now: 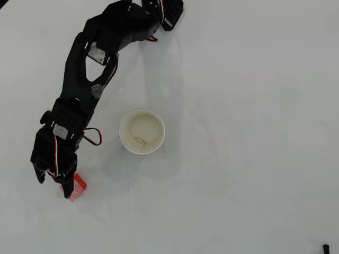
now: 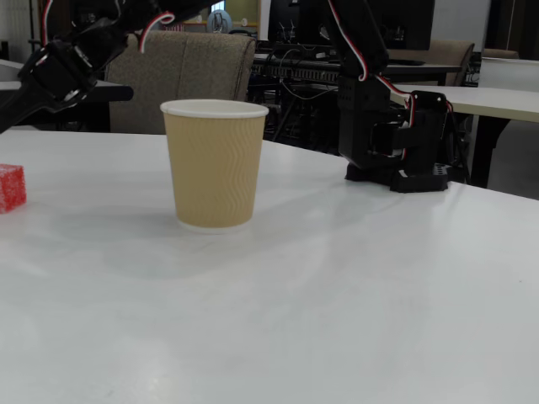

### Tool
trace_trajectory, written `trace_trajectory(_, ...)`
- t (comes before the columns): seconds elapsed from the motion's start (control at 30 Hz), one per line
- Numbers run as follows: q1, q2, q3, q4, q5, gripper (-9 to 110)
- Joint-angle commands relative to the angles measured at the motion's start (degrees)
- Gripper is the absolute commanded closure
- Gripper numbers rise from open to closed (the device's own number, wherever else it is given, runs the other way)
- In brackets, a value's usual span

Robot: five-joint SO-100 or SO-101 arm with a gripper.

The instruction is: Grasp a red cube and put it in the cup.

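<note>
I see a broad white worktop (image 1: 254,106) with my black arm (image 1: 79,79) reaching down its left side in the overhead view, a paper cup (image 1: 141,132) standing upright near the middle, and a small red cube (image 1: 78,186) lying on the worktop to the lower left of the cup, well apart from it. My main worry is a missed or glancing grasp: from above, the jaws (image 1: 53,182) look offset to the left of the cube, so if I lower and close from here, one finger could land on top of the cube or shove it sideways instead of straddling it, and a light cube on this smooth surface would likely slide. A smaller risk comes later, since the cup looks light and a low swing of the arm could tip it. In the overhead view the jaws look parted, with one tip at the far left and the other tip overlapping the cube's left edge, so the cube sits beside that finger, not between the two. In the fixed view the cube (image 2: 11,187) rests on the worktop at the left edge, and the jaws are raised above it, holding nothing.
</note>
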Motion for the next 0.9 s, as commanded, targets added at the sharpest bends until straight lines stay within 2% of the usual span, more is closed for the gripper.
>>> trace_trajectory(0.0,0.26,0.79,-6.5,-1.58,-0.44,75)
trace_trajectory(0.3,-2.11,-1.49,-6.94,-5.19,-0.44,75)
trace_trajectory(0.87,-5.54,-1.58,-7.29,-5.1,-0.44,75)
